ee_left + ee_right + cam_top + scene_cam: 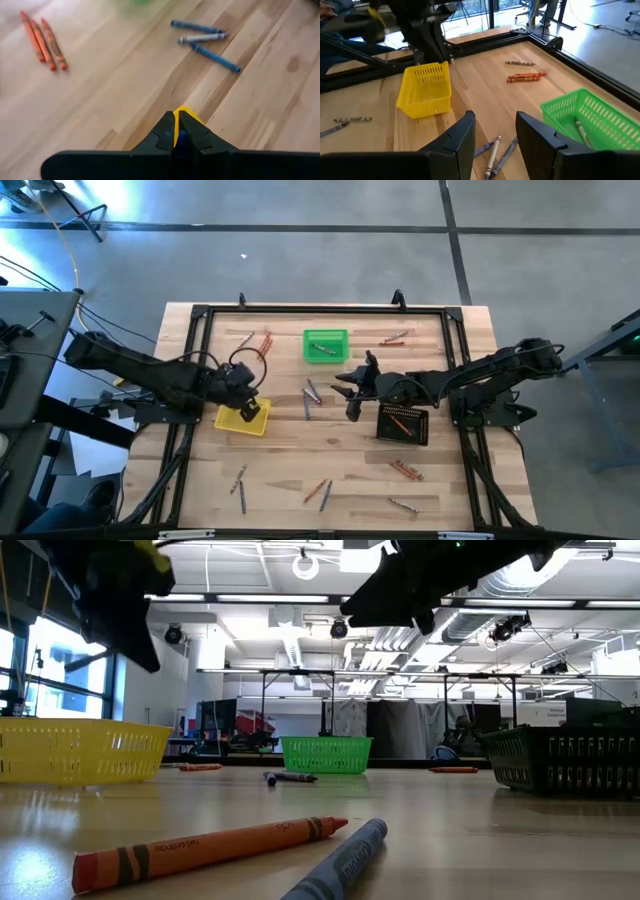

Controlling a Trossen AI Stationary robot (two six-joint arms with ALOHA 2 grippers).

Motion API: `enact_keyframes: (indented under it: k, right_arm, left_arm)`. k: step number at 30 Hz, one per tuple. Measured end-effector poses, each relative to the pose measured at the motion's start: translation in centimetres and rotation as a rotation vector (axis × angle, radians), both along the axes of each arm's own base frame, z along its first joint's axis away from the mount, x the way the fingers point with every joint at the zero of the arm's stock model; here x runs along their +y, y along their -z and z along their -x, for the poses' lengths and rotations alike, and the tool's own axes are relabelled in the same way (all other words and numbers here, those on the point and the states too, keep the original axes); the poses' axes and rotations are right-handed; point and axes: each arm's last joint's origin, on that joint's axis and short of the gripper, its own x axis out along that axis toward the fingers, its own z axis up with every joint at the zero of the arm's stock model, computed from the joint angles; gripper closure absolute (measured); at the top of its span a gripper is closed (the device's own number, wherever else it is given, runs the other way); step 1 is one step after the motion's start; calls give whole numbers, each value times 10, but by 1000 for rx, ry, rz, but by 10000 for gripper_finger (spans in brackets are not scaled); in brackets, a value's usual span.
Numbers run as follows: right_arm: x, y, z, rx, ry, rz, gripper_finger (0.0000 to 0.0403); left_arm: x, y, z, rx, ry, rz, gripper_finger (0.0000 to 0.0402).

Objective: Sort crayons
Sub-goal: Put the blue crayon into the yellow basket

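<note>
Crayons lie scattered on the wooden table: three orange ones [44, 42], a blue and grey trio [205, 42], an orange one [210, 850] and a blue one [340, 865] near the front edge. My left gripper [245, 408] hangs over the yellow basket [243, 420], pointing steeply down, shut, with a dark blue sliver of a crayon [181, 140] between its fingers. My right gripper [355, 392] stands open at mid-table, above and beside the blue and grey trio [492, 155], touching nothing. My left gripper pinches a blue crayon [181, 141] between its two fingers, coming from above and slanting down. Only a thin blue strip shows in the slit between the fingers; the fingers hide the rest. The crayon is lifted clear, above the yellow basket's corner [189, 114].
A green basket [326, 345] with a grey crayon stands at the far middle. A black basket [402, 423] with an orange crayon sits under the right arm. More crayons lie at the far right [395, 338] and near the front [405, 470]. A black frame [200, 315] rims the table.
</note>
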Motion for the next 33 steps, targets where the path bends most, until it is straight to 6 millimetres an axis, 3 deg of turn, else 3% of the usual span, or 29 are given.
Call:
enact_keyframes:
  k: [7,12,22,33]
  right_arm:
    - [0,0,0,3,1,-2,270]
    - [0,1,0,11,6,-12,270]
    - [0,8,3,55,39,-84,270]
    - [5,47,-13,94,118,-290,270]
  left_arm:
    - [1,29,7,44,-61,29,383]
    - [0,30,6,31,-59,57,363]
    - [-6,24,-4,-52,87,140,319]
    - [-14,-11,-35,-466,376,-47,316]
